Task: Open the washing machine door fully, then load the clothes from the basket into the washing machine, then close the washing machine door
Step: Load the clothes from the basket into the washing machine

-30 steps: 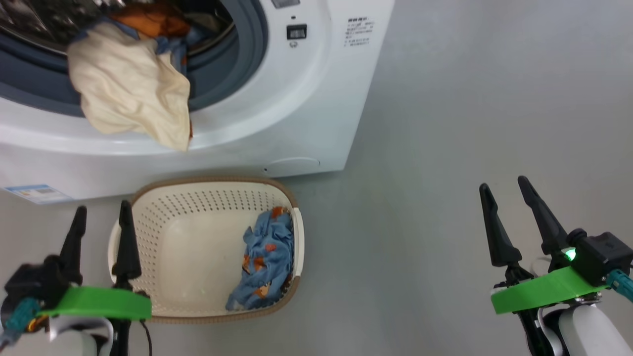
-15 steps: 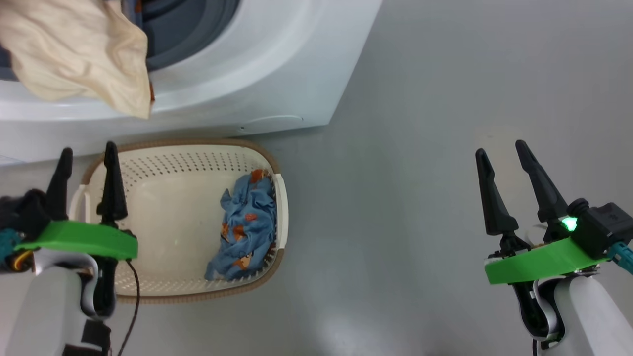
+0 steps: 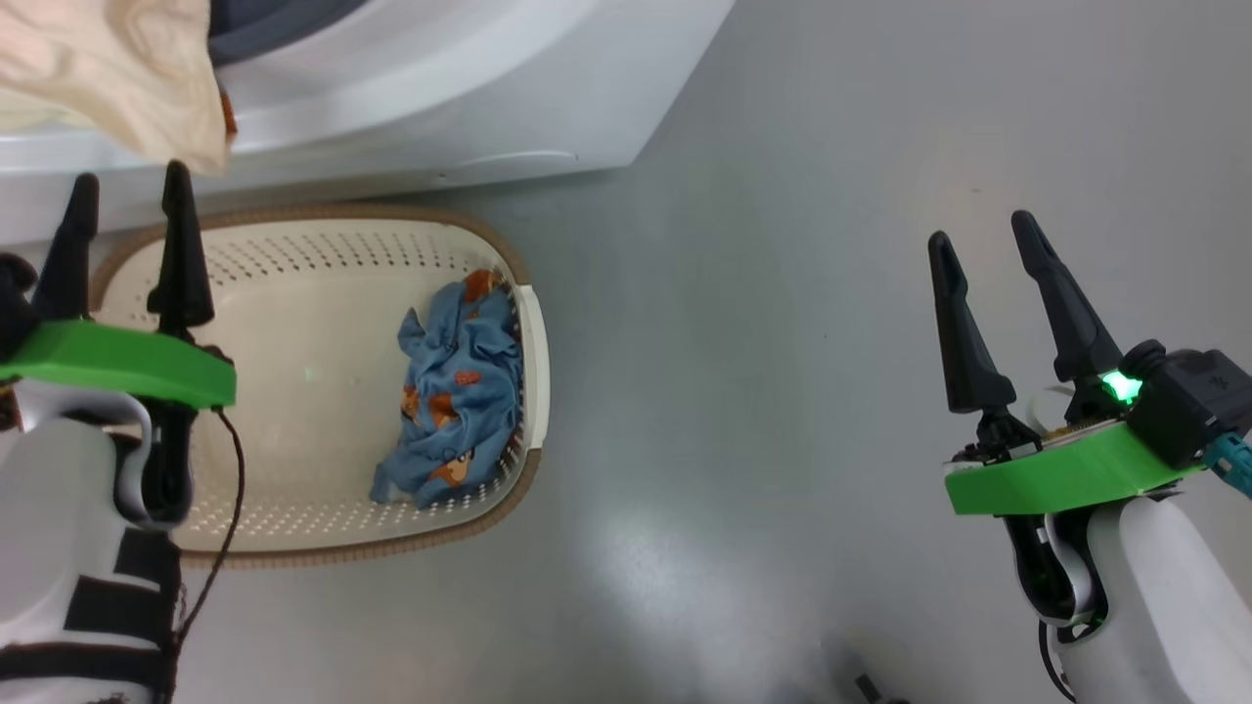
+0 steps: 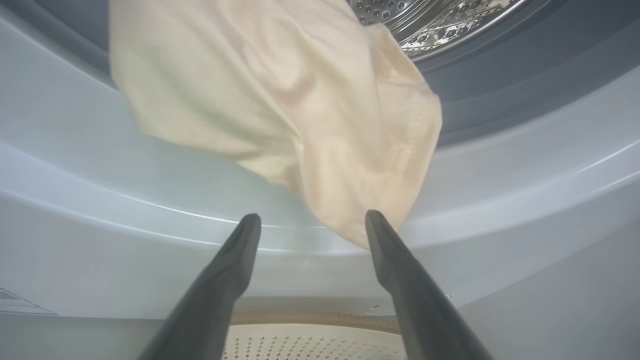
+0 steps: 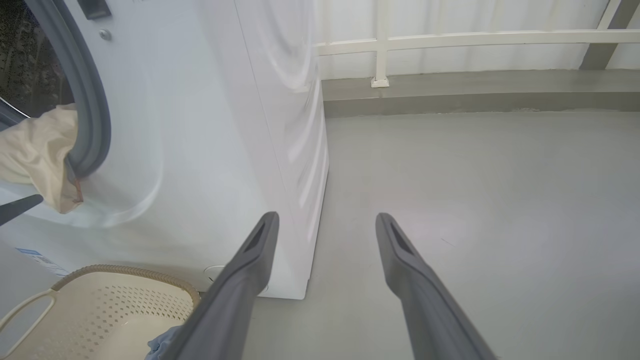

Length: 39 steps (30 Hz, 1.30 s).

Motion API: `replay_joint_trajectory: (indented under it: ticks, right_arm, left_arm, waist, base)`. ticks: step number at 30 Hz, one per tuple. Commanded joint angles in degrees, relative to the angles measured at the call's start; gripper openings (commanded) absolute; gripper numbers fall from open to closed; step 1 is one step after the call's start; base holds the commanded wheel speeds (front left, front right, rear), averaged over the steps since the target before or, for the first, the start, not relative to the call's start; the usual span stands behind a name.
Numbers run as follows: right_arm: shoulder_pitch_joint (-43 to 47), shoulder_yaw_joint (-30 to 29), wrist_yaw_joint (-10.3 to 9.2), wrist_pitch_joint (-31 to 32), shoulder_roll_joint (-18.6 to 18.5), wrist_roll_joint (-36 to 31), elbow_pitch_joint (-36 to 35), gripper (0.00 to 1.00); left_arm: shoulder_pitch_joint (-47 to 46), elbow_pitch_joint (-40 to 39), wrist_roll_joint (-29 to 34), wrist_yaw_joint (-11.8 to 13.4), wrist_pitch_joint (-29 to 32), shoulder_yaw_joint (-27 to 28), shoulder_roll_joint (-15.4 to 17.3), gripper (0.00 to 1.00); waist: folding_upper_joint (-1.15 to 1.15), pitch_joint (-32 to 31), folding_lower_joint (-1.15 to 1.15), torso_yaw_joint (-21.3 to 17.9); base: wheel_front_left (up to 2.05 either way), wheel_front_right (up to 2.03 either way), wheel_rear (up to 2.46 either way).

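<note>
The washing machine (image 3: 469,88) fills the upper left of the head view, its front corner ending where bare grey floor (image 3: 782,342) opens wide to the robot's right; in the right wrist view a low white railing (image 5: 450,40) bounds that floor at the far side. The basket (image 3: 323,244) sits on the floor just before the machine's base, with a blue garment (image 3: 450,401) with orange prints bunched against its right wall; a cream garment (image 4: 280,115) hangs out of the drum (image 4: 440,20) over the grey rubber ring (image 5: 95,100) and the white lip.

The left end effector (image 3: 132,174) hovers above the basket's left rim, fingers spread wide and empty; one tip is just beside the cream hem, and contact cannot be told. The right end effector (image 3: 980,226) is likewise spread and empty above open floor, well apart from the basket and the machine. A small blue label (image 5: 42,260) low on the machine's front is too blurred to read.
</note>
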Motion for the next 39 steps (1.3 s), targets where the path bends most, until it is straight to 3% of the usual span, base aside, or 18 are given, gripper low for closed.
replay_joint_trajectory:
  ticks: [1,17,35,37,39]
  right_arm:
    - [-0.04,1.0,0.25,-0.46,-0.35,-0.54,-1.52,1.0]
    - [-1.69,1.14,0.25,-0.46,0.19,-0.8,-1.86,1.0]
    - [-2.53,1.96,0.25,-0.46,0.21,-0.85,-1.86,1.0]
    - [-2.58,2.08,0.25,-0.46,0.2,-0.84,-1.93,1.0]
    - [-2.59,2.15,0.25,-0.46,0.19,-0.84,-1.96,1.0]
  left_arm:
    - [-0.89,-0.49,-0.8,0.04,-0.31,0.81,2.96,1.0]
    - [-5.98,-2.47,-9.63,0.04,-0.31,-5.95,7.49,1.0]
    - [-4.29,-11.32,-13.68,0.04,-0.31,-7.09,8.9,1.0]
    - [-4.47,-11.38,-13.75,0.04,-0.31,-6.97,8.91,0.46]
    - [-4.61,-11.42,-13.78,0.04,-0.31,-6.92,8.87,0.25]
  waist:
    - [0.0,1.9,-0.01,-0.33]
    - [0.0,4.91,-0.01,-0.79]
    - [0.0,5.26,-0.01,-0.23]
    - [0.0,5.27,-0.01,-0.25]
    - [0.0,5.24,-0.01,-0.28]
  base:
    - [0.0,0.0,0.0]
    - [0.0,0.0,0.0]
    - [0.0,0.0,0.0]
    - [0.0,0.0,0.0]
    - [0.0,0.0,0.0]
